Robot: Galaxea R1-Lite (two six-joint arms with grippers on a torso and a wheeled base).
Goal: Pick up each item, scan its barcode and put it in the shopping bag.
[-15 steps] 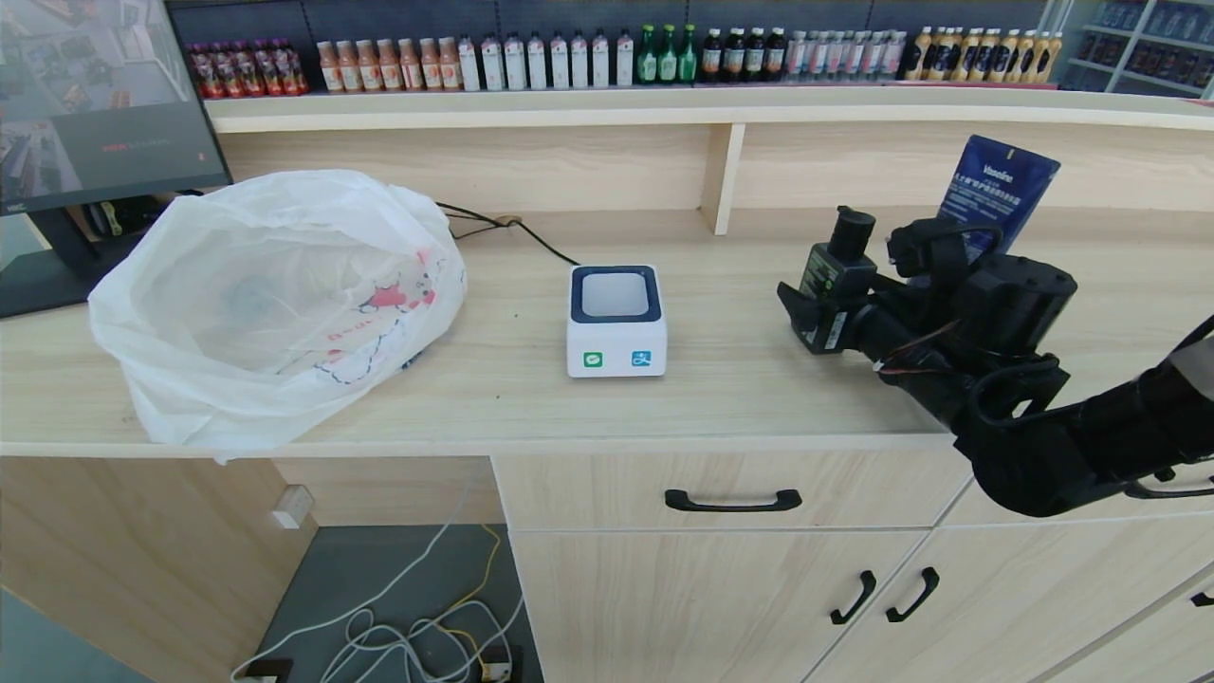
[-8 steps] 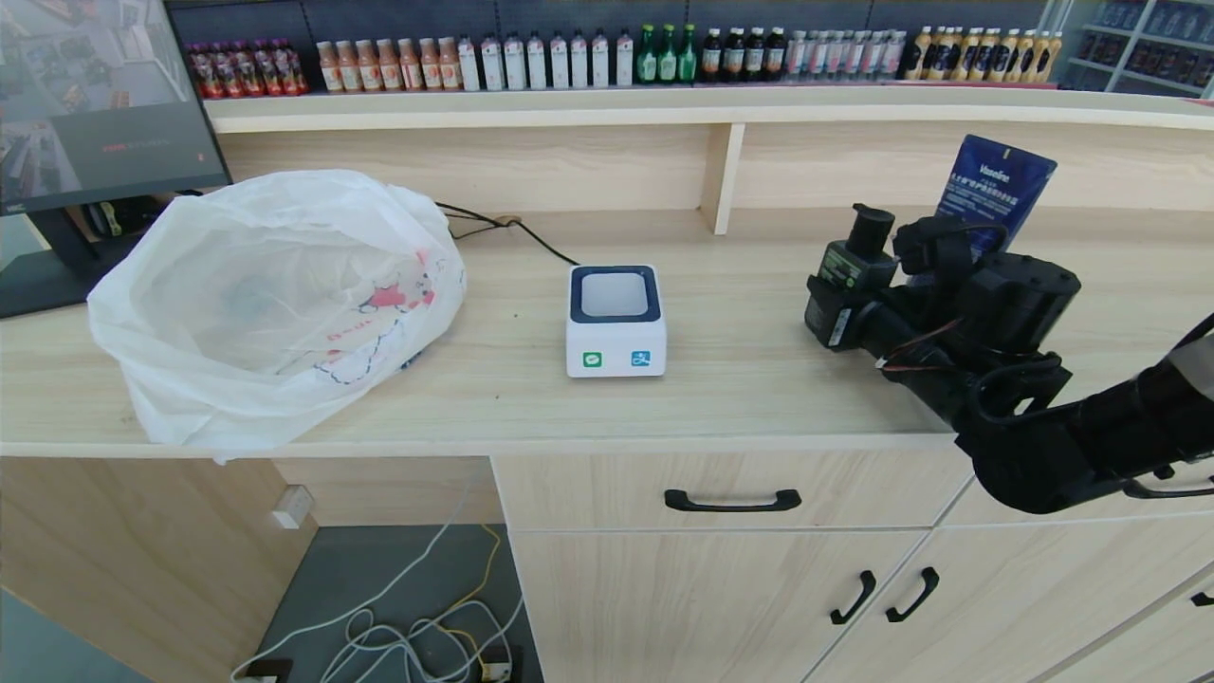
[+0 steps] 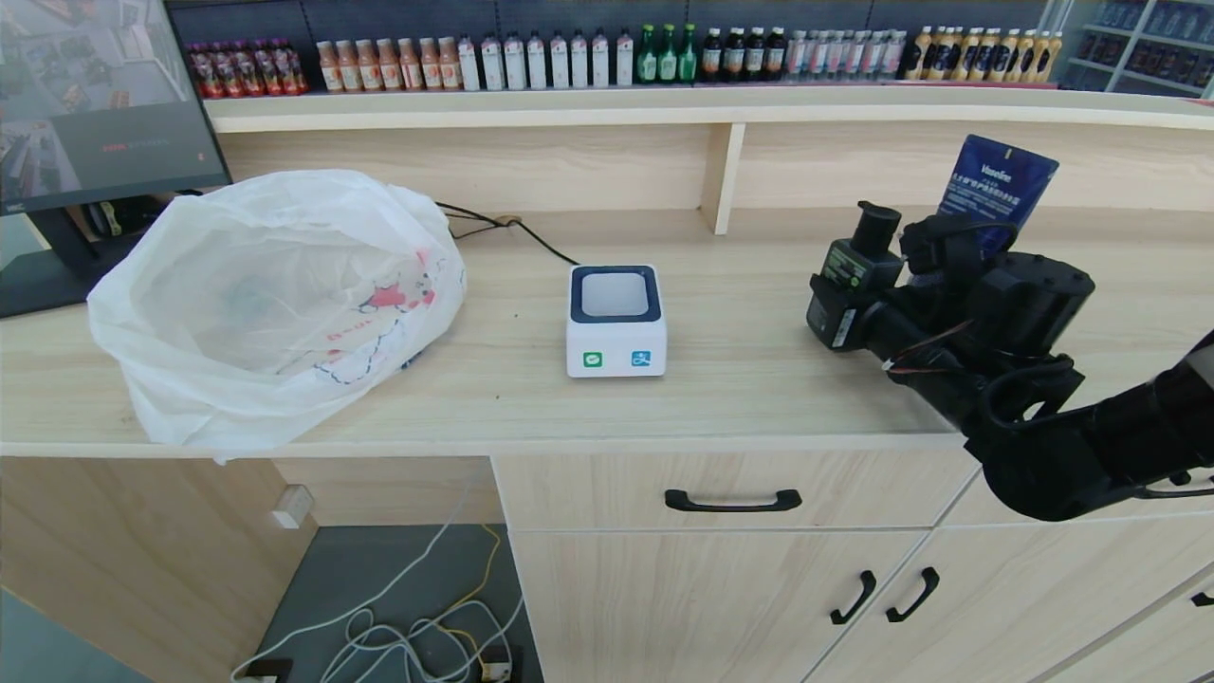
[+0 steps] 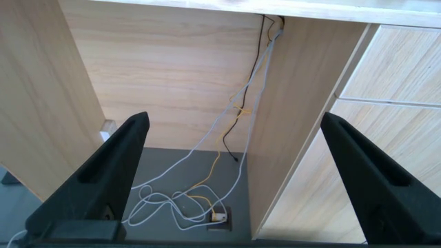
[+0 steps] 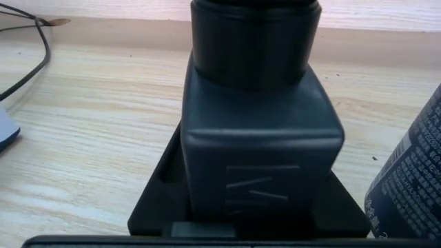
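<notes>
Over the counter (image 3: 740, 403), right claw (image 3: 851, 313) clamps bottle (image 3: 847, 267).

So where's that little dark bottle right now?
The dark bottle is at the head view's right, held over the counter in the right gripper, between the white scanner and the blue package.

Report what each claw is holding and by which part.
The right claw grips a dark square bottle with a black round cap by its lower body. The left claw is open, holding nothing.

One dark bottle (image 5: 262, 148) over wooden counter (image 5: 89, 138).
</notes>
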